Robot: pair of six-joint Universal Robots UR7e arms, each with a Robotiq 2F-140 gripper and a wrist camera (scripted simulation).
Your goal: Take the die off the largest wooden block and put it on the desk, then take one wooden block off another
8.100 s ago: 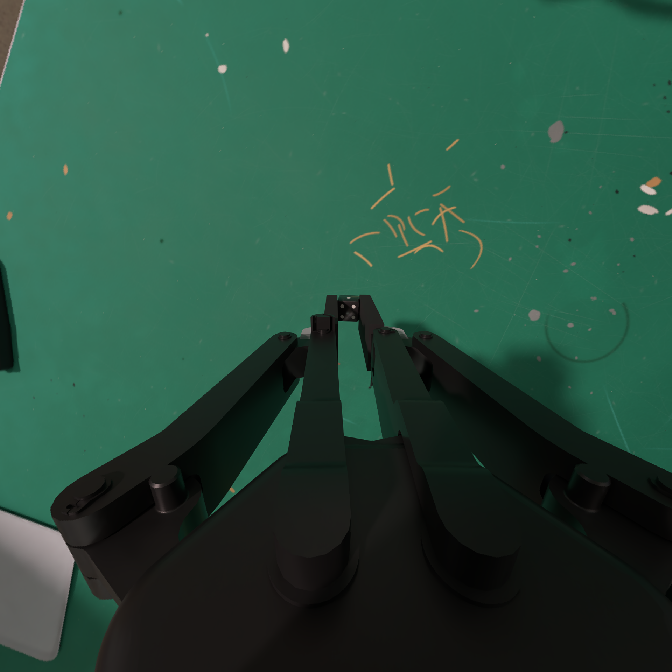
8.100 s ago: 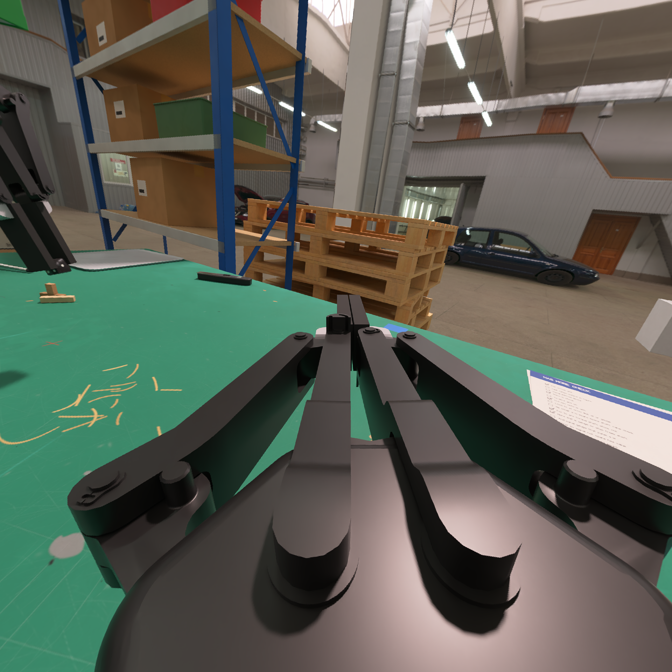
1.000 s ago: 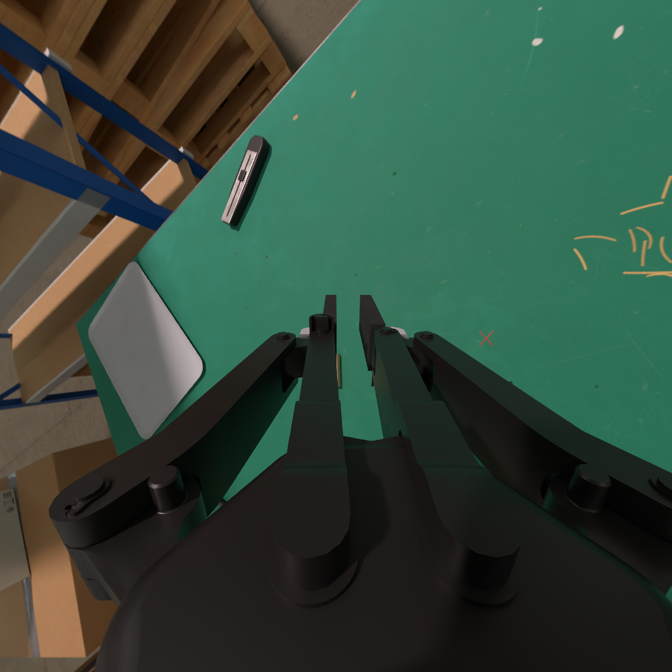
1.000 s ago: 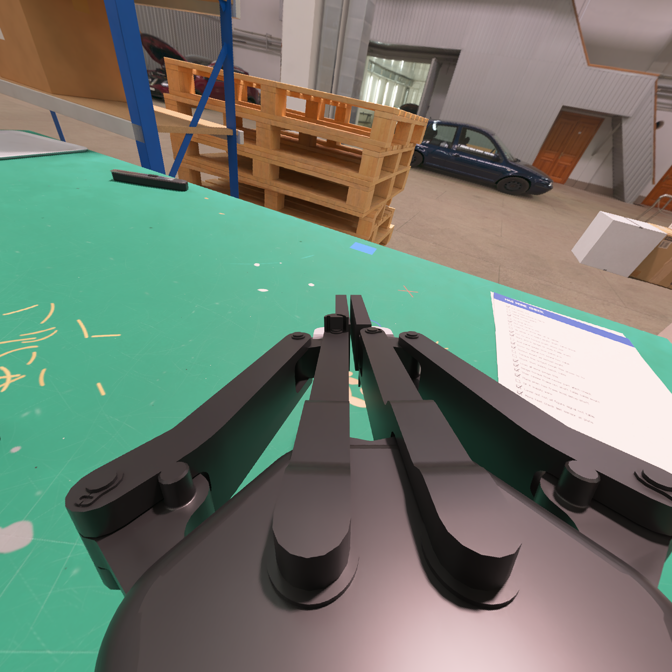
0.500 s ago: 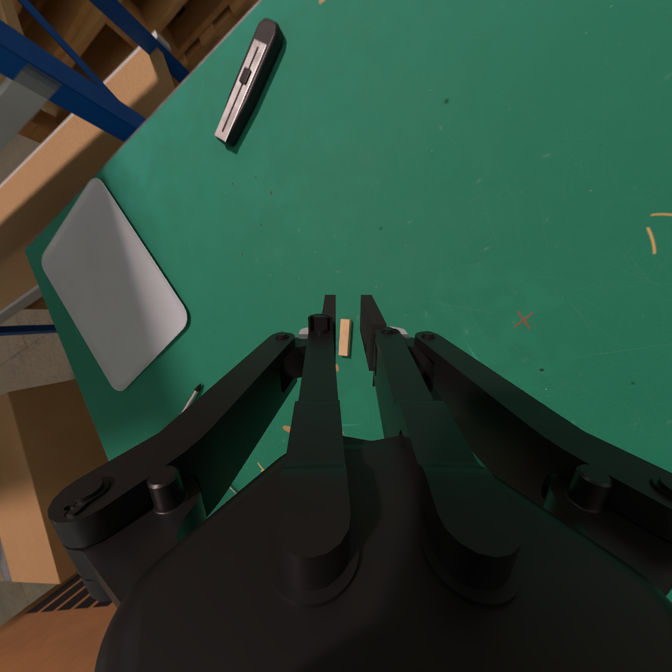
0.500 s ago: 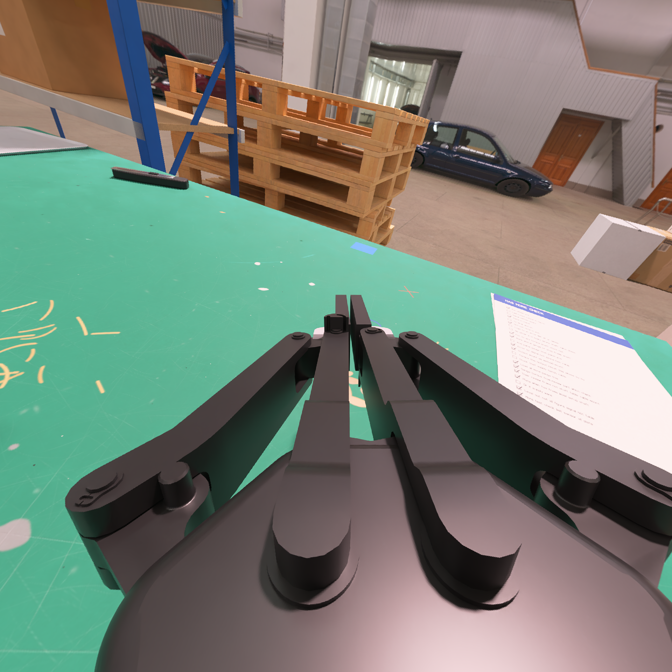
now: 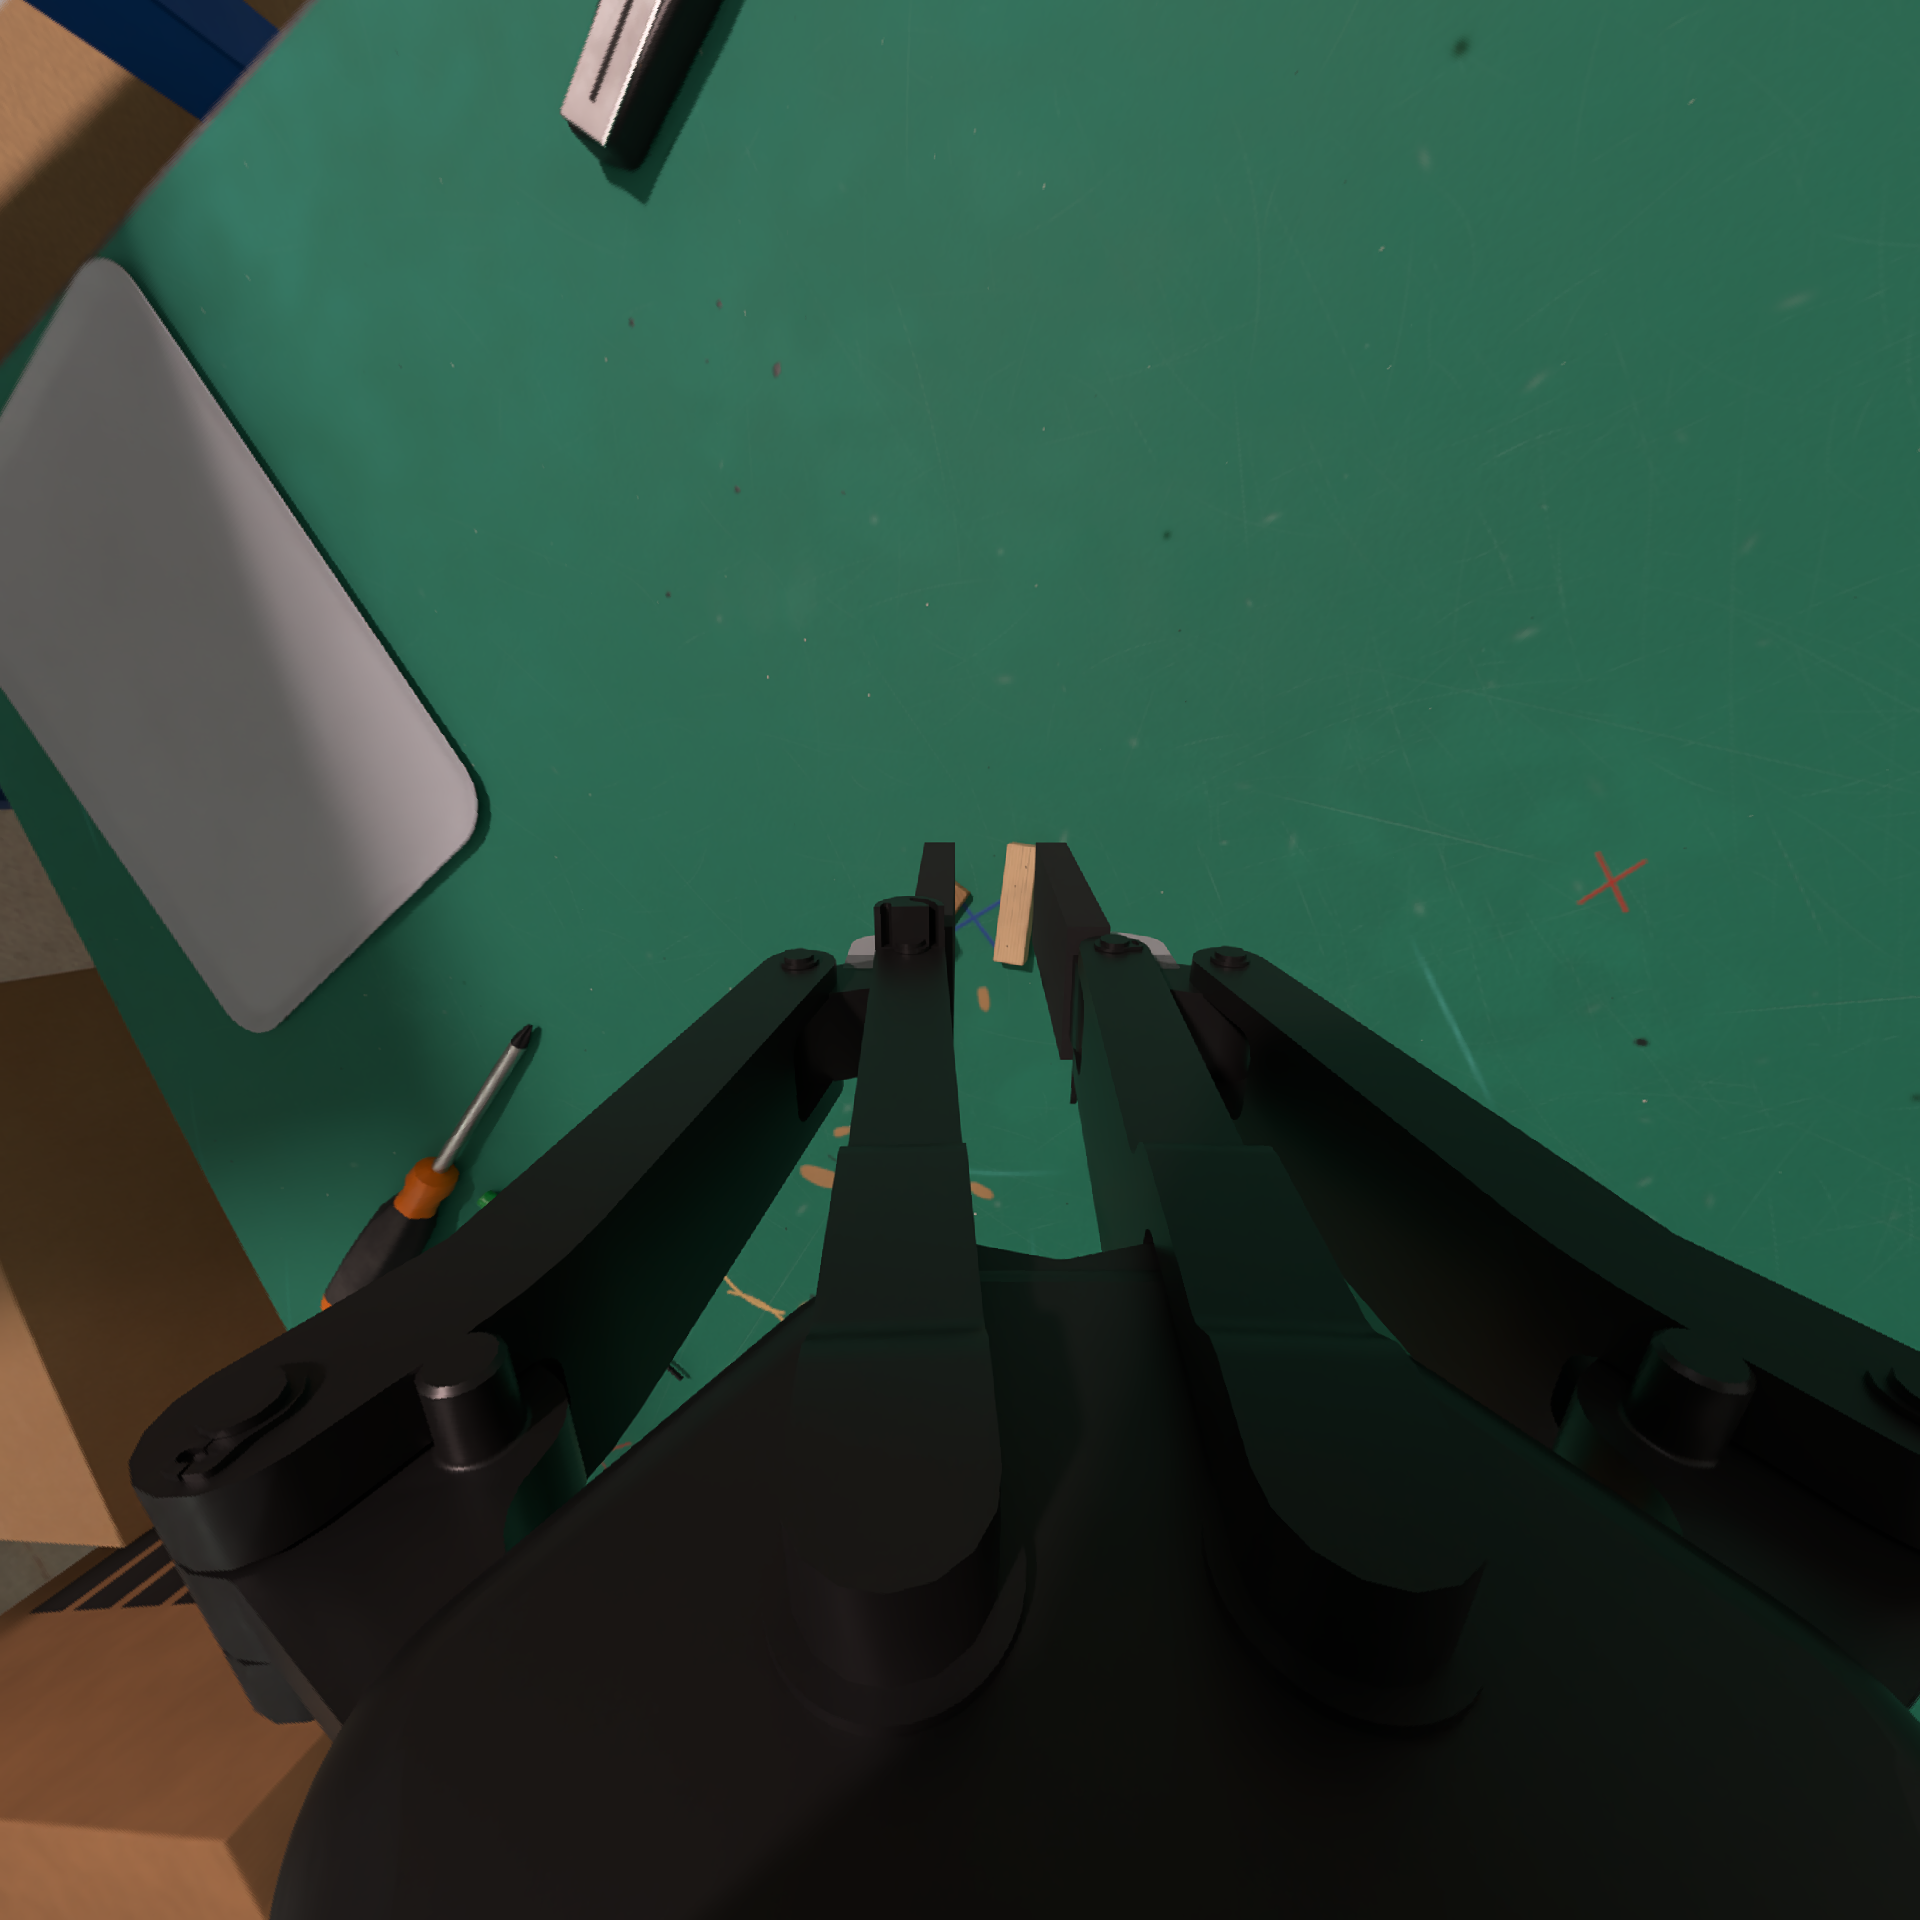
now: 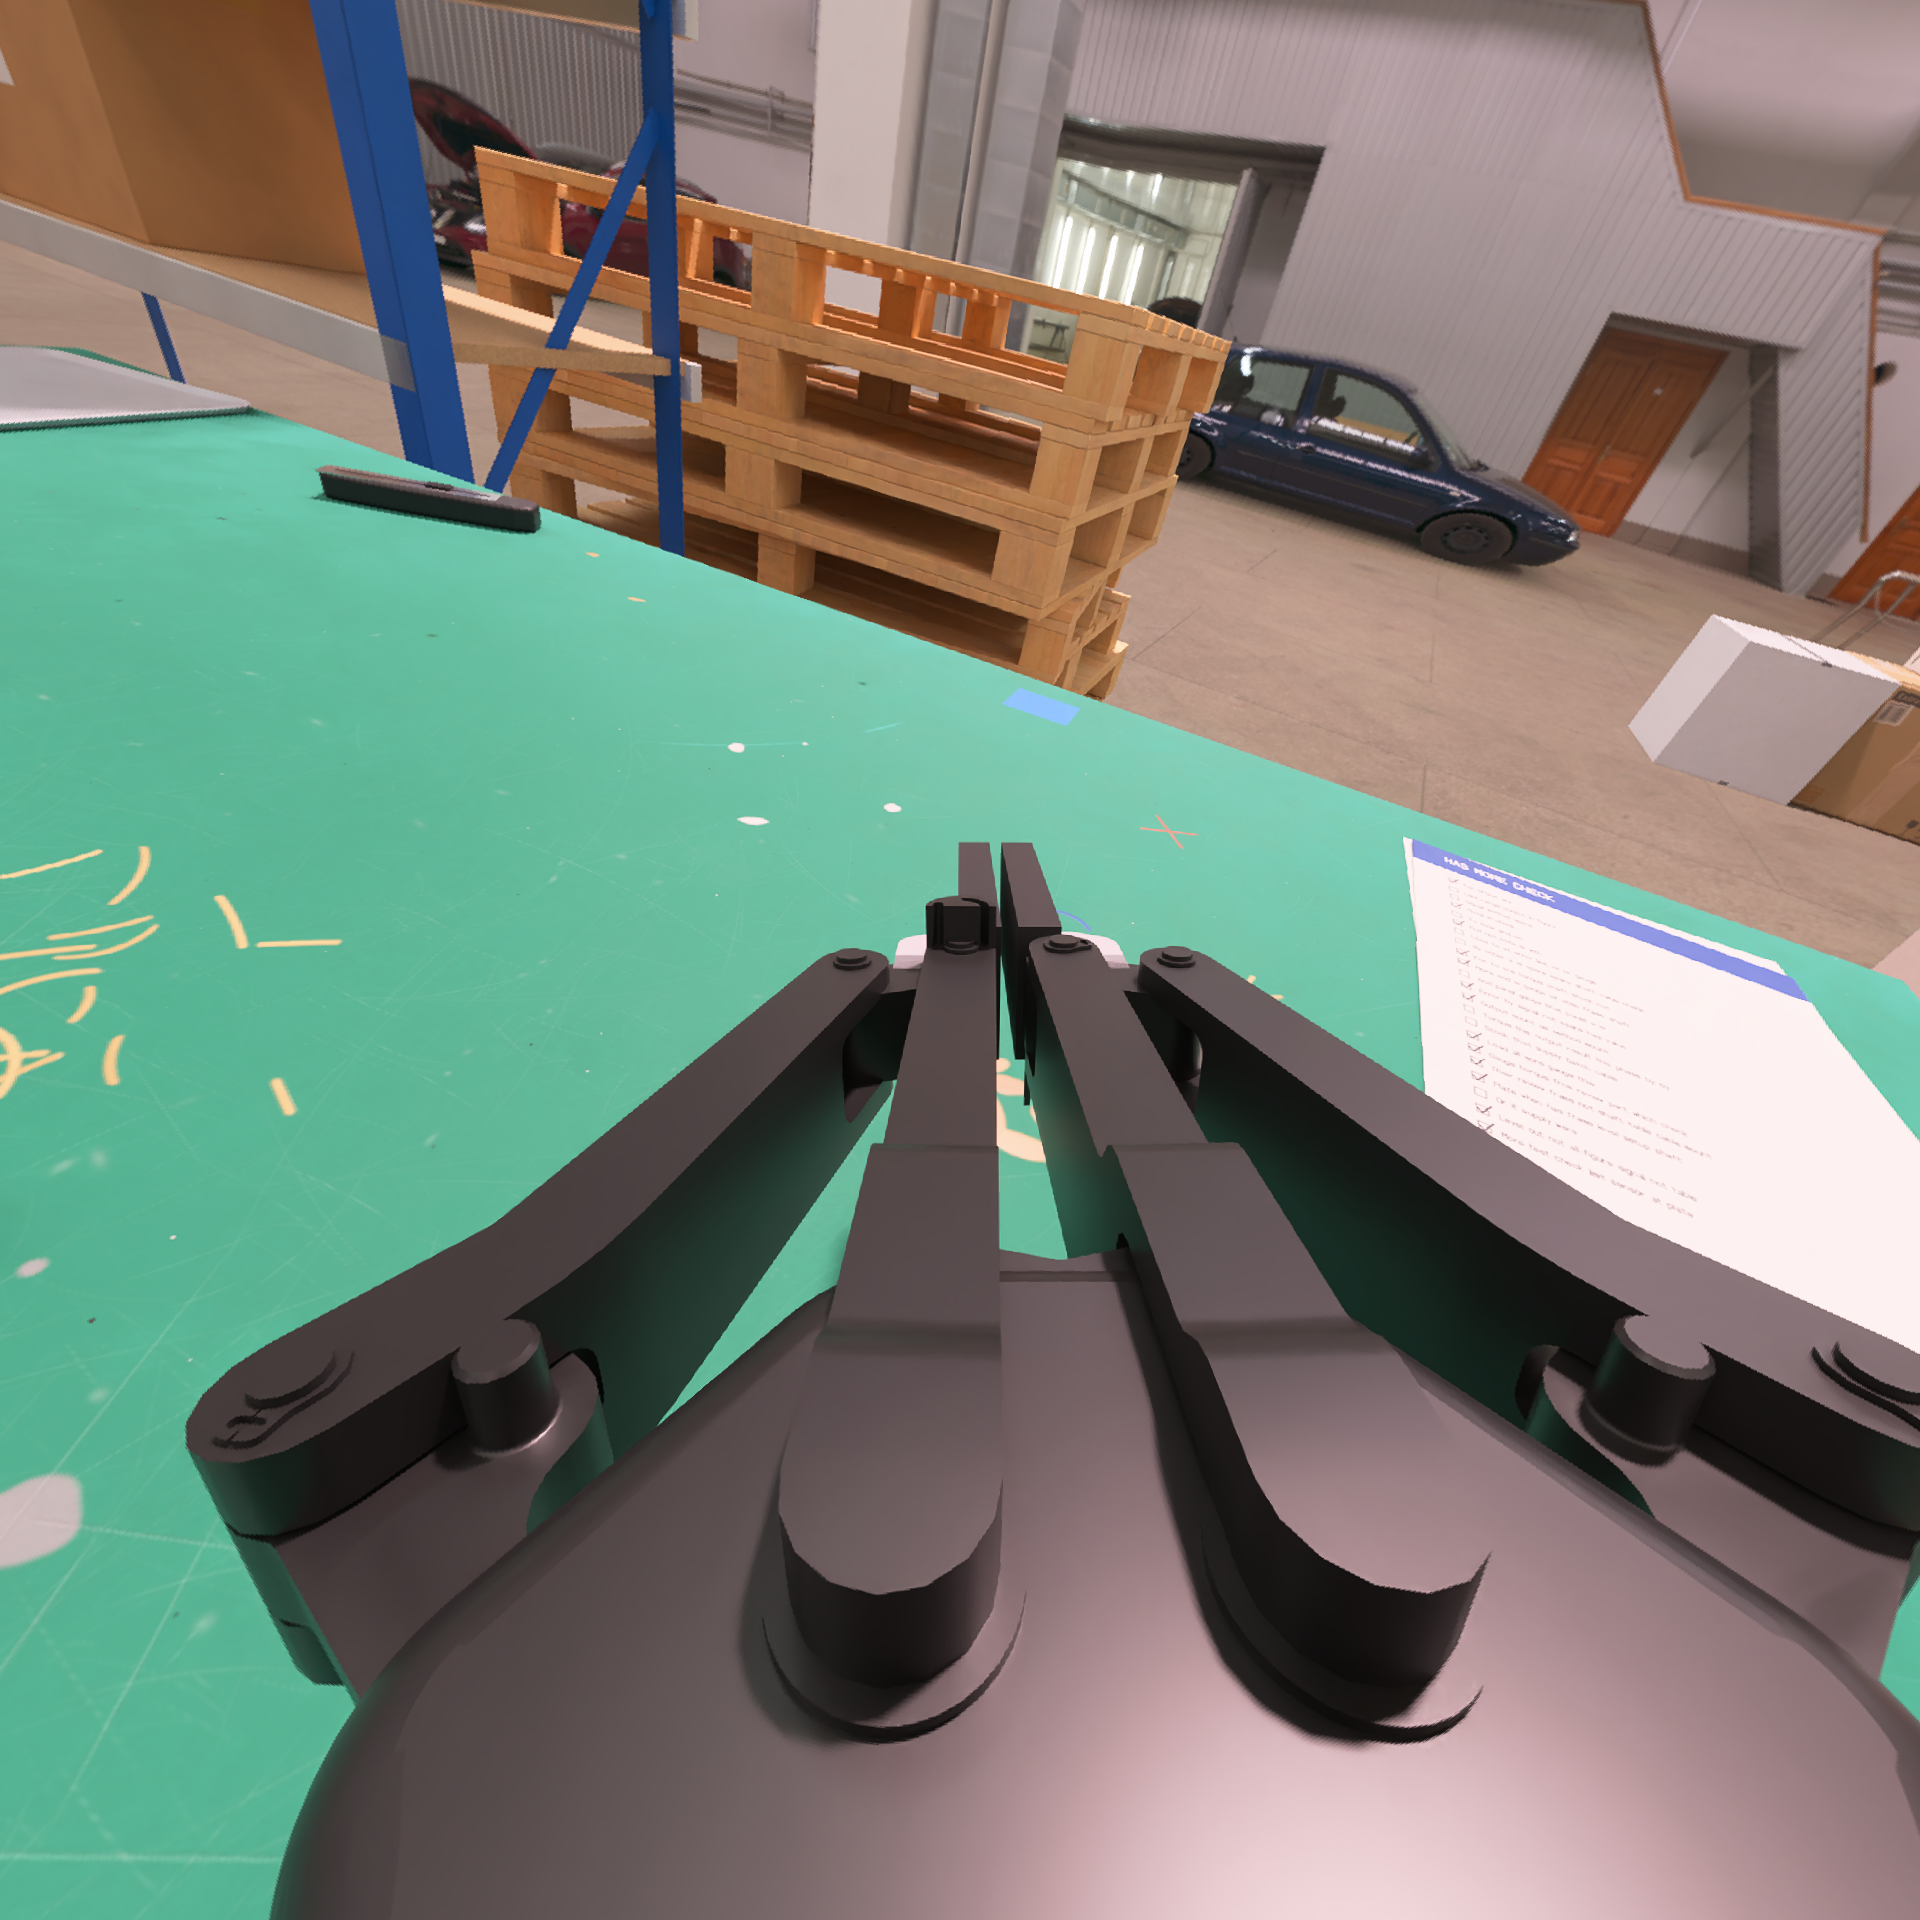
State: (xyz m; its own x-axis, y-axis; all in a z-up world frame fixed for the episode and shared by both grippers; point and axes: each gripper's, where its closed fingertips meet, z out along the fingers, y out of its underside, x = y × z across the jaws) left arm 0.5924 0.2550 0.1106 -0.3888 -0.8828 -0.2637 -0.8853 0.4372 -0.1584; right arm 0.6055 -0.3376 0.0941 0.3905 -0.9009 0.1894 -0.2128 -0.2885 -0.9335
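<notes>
In the left wrist view a pale wooden block (image 7: 1015, 904) lies on the green desk (image 7: 1247, 468). It shows in the narrow gap between my fingertips, close to the right finger. A small bit of a second wooden piece (image 7: 961, 896) peeks out beside the left finger. My left gripper (image 7: 994, 864) is slightly open and empty above them. The die is not in view. My right gripper (image 8: 995, 868) is shut and empty, hovering over the desk (image 8: 520, 831), far from the blocks.
A utility knife (image 7: 634, 73) lies near the far desk edge, also in the right wrist view (image 8: 426, 497). A grey pad (image 7: 208, 644) and a screwdriver (image 7: 436, 1174) lie by the left edge. A printed sheet (image 8: 1662, 1060) lies right of my right gripper.
The left gripper has moved toward the wooden block, which now sits farther forward between the fingertips. The screwdriver has come into view. The right gripper has barely moved.
</notes>
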